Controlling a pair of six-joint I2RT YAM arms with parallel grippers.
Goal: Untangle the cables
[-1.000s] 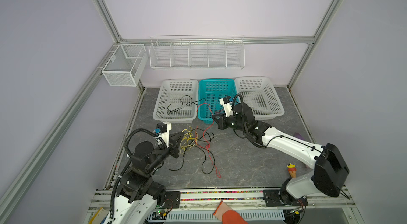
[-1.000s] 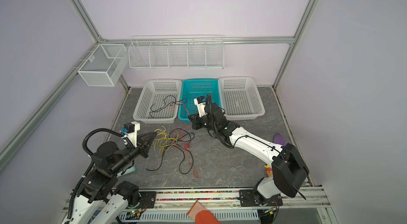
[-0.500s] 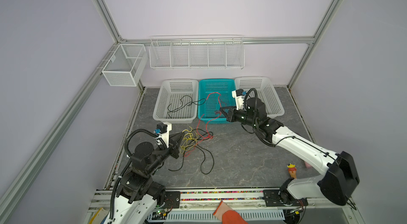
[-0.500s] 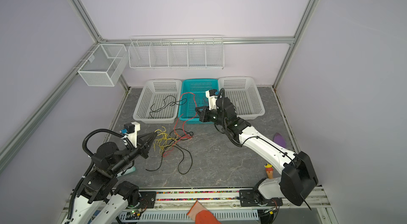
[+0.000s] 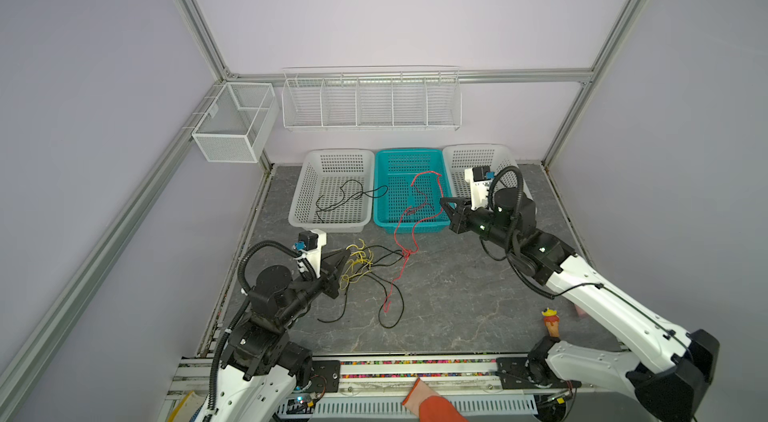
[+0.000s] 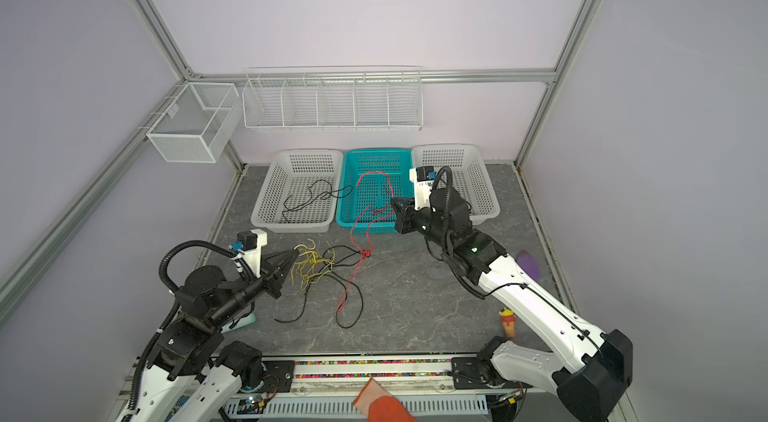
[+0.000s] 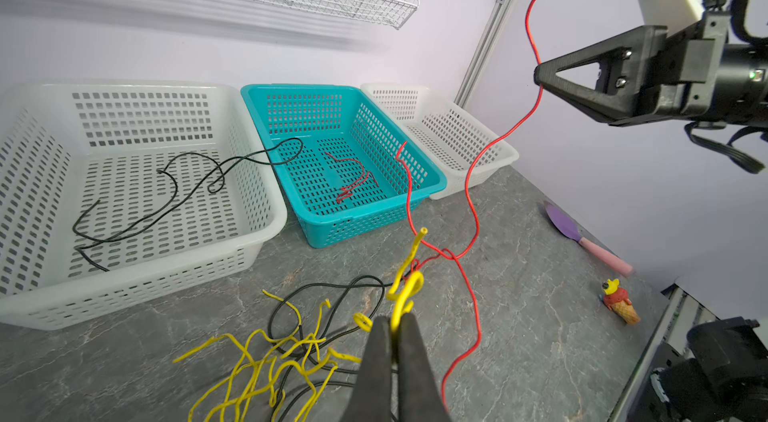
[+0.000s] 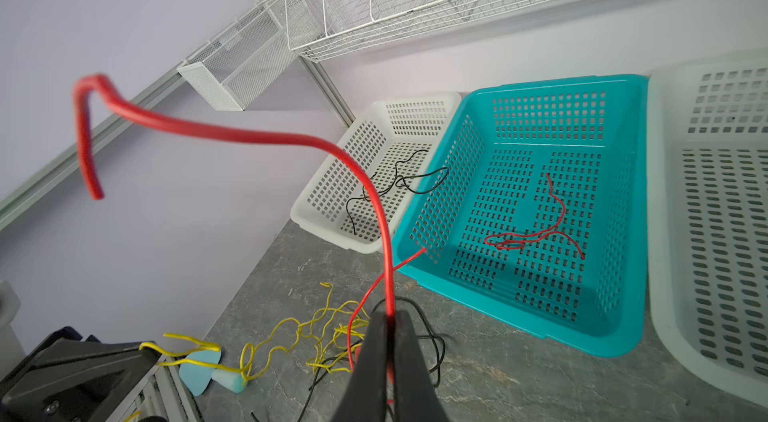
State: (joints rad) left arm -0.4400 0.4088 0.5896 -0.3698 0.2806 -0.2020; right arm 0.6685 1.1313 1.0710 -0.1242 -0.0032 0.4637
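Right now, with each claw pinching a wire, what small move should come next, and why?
Probably raise the right gripper, shut on the red cable, away from the left gripper, shut on a yellow cable: the red one is caught in a knot by the tangle.

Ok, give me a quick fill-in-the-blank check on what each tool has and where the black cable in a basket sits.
The right tool pinches the raised cable, whose colour is ___. The left tool pinches a kinked cable coloured ___. The basket holding a black cable is coloured ___.
Missing words: red; yellow; white.
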